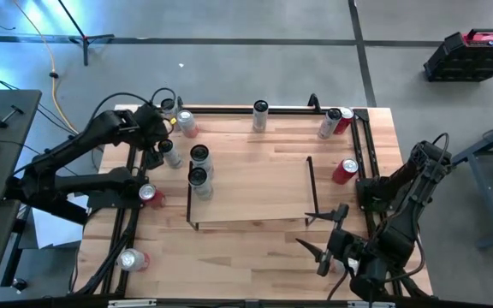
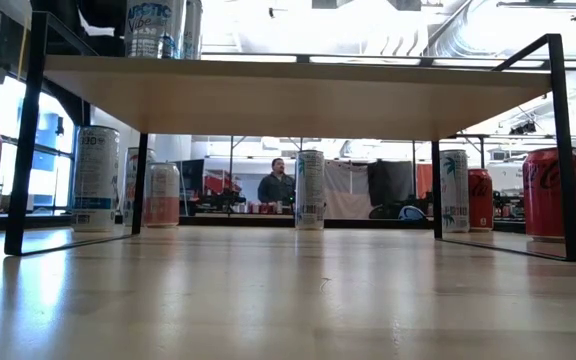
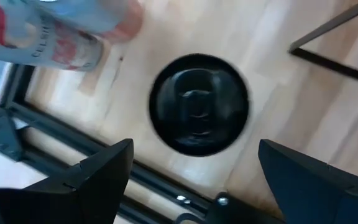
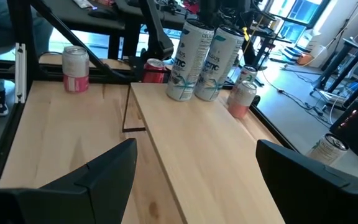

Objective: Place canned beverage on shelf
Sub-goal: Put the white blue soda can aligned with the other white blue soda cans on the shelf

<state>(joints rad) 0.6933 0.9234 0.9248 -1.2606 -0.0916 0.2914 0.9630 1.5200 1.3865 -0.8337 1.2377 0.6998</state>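
Twelve cans (image 1: 260,115) stand on one table (image 1: 255,248), seen from above. Two of them sit on the single shelf (image 1: 255,188). Two robot arms (image 1: 75,158) flank it.

Light: bright, overhead | Glare: blown-out ceiling lamps above shelf (image 2: 298,90), sheen on tabletop (image 2: 288,300) | Shadow: shelf underside dim | Blur: left wrist view soft, black can top (image 3: 199,104) smeared

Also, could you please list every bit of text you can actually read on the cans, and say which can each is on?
"ARCTIC VIBE": tall pale can on the shelf, low view.
"CELSIUS": partly readable on the pale-and-red can, left wrist view.
"CTIC": tall pale cans on the shelf, right wrist view.
"Coca-Cola": partly readable on the red can at right, low view.
Print on the other cans: mostly too blurred or small to read.
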